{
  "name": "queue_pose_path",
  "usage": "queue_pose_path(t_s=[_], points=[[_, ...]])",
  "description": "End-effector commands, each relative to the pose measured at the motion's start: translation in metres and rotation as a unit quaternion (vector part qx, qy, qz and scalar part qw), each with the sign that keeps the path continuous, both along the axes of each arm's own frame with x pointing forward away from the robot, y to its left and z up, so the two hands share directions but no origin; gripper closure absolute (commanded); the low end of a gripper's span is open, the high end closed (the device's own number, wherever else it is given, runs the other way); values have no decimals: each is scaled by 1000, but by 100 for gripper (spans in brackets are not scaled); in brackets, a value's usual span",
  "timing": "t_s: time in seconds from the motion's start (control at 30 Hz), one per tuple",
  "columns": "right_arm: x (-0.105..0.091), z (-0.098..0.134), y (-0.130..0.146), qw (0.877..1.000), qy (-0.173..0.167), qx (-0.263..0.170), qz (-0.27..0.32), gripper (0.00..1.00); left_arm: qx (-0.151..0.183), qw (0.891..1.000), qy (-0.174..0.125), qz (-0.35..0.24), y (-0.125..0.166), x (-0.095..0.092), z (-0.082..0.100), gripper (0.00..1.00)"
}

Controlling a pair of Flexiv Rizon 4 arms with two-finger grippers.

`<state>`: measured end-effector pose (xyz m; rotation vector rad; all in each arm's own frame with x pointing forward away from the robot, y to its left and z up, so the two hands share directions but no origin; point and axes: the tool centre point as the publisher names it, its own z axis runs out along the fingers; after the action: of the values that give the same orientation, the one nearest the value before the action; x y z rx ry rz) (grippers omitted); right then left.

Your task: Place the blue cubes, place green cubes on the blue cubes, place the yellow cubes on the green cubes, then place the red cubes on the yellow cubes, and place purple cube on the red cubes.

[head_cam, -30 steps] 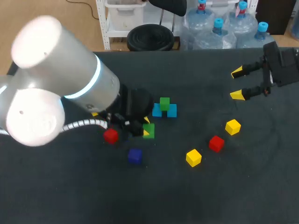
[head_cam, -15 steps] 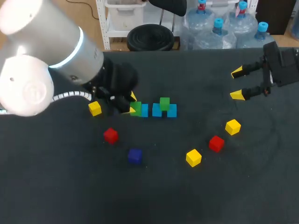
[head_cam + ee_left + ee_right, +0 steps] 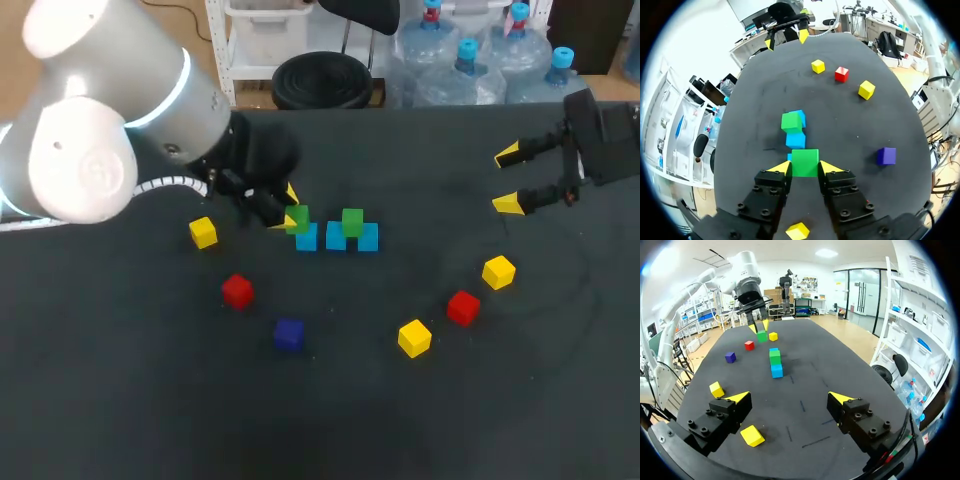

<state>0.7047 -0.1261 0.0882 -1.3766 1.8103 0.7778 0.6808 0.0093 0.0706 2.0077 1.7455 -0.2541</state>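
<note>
left gripper (image 3: 805,169) grasps a green cube (image 3: 805,161) over a blue cube (image 3: 307,238); right gripper (image 3: 509,180) hangs released near the worktop's (image 3: 420,430) right edge.

Head cam: fixed, high behind robot, looks down on whole table (image 3: 520,400). L wrist cam: close above blue cubes (image 3: 795,140), faces right gripper (image 3: 786,39). R wrist cam: low, farther off, faces back at left gripper (image 3: 758,328). All 3 share those cubes.

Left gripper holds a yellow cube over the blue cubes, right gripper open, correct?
No: the left wrist view shows the left gripper holding a green cube, not yellow. The rest is right: over the blue cubes, right gripper open.
</note>
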Motion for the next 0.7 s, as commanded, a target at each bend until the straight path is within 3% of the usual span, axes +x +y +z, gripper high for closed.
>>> queue_pose_path(t_s=[0.03, 0.7], points=[[0, -1, 0, 1000, -1, 1, 0, 0, 2, 1000, 9, -6, -6, 15, -4, 100], [0, -1, 0, 1000, -1, 1, 0, 0, -17, 1000, 17, -2, -27, 23, -11, 100]])
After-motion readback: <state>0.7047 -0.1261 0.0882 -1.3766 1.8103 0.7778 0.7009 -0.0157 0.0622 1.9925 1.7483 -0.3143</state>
